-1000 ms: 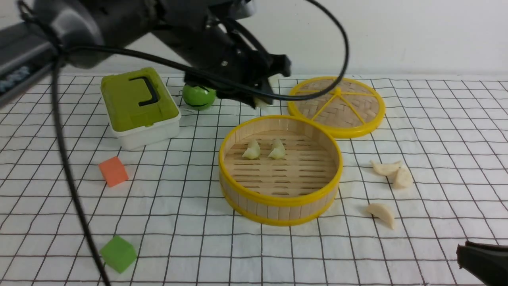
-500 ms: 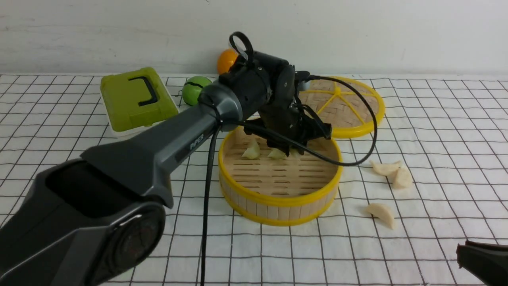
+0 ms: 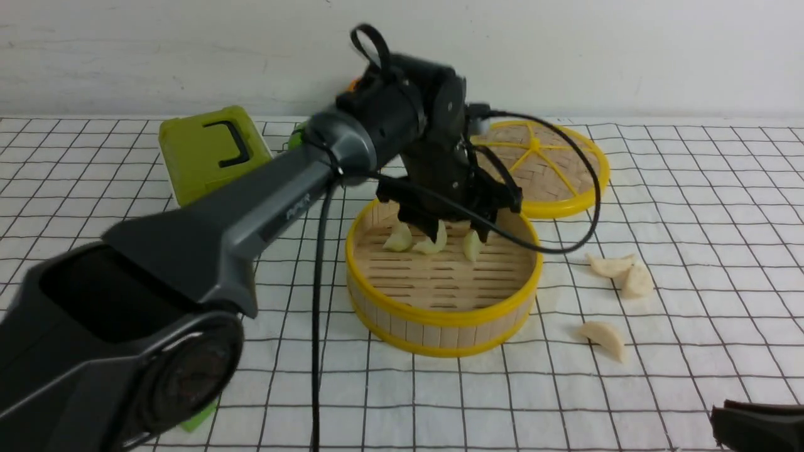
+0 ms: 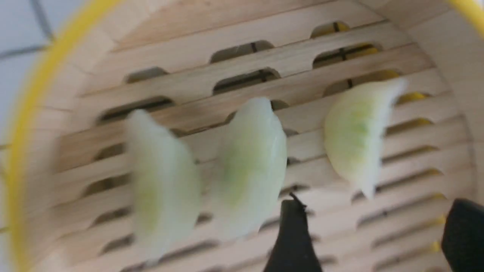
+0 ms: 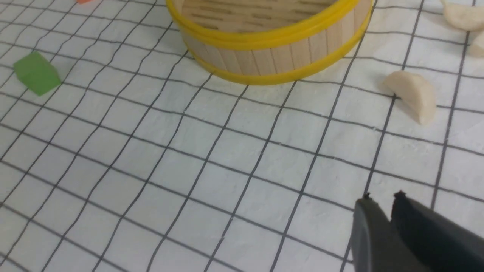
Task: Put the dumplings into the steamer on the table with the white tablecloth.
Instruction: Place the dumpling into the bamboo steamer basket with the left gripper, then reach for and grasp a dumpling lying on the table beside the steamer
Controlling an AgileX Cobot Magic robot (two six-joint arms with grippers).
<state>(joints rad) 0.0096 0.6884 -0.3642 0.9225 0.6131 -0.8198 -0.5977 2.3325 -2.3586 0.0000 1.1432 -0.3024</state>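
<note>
Left end effector (image 3: 455, 234) above bamboo steamer.

Far left: lime-green lidded box (image 3: 210, 154), black handle on top. Far, right of centre: flat woven lid (image 3: 556, 169), yellow rim and spokes, lying flat. Near left: green foam cube (image 5: 36, 73). Orange cube (image 5: 85, 1): only an edge shows.

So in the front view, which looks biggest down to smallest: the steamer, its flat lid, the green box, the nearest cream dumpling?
1. steamer, though it sits nearer the camera.
2. flat lid and green box: look alike, both partly hidden by the arm, so unranked.
3. cream dumpling, smallest.
</note>
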